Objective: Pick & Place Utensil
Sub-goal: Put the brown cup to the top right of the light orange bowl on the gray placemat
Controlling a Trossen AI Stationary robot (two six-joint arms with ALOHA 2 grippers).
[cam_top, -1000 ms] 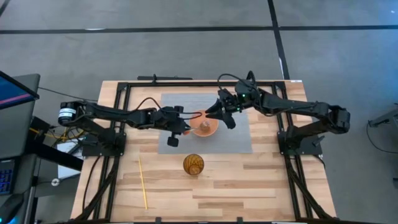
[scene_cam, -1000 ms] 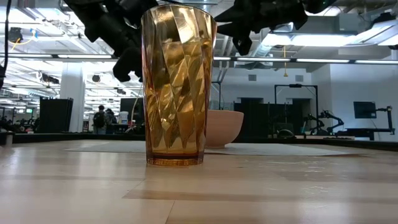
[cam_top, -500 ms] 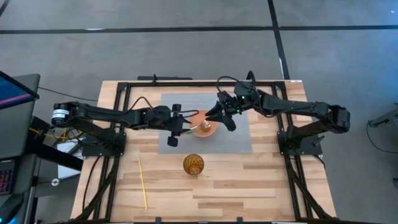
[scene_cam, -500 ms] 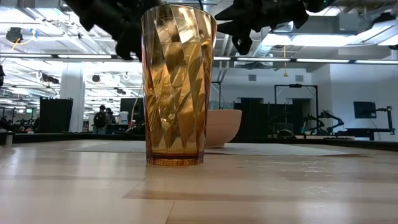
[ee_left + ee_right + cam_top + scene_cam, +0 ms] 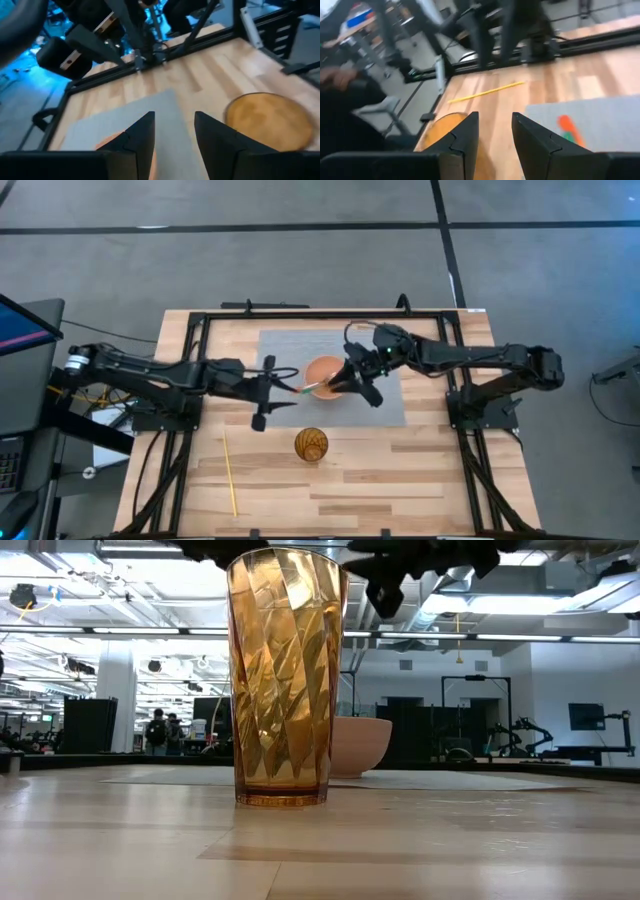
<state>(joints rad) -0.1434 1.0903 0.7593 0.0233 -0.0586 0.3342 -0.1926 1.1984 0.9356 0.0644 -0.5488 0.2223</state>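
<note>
on the grey mat, the peach bowl holds the orange-handled utensil, leaning over its rim. the ribbed amber glass stands nearer, blocking the low view; a yellow stick lies well aside. the left gripper, fingers now apart, has backed off the bowl; the right gripper, fingers apart, hovers beside it.

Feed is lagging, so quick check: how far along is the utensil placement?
Done: the utensil rests free in the bowl, leaning over its left rim. In hand: nothing; the left gripper and right gripper both show open, empty fingers near the bowl. Left: possibly the yellow stick on the wood, plus pulling both arms clear.
</note>
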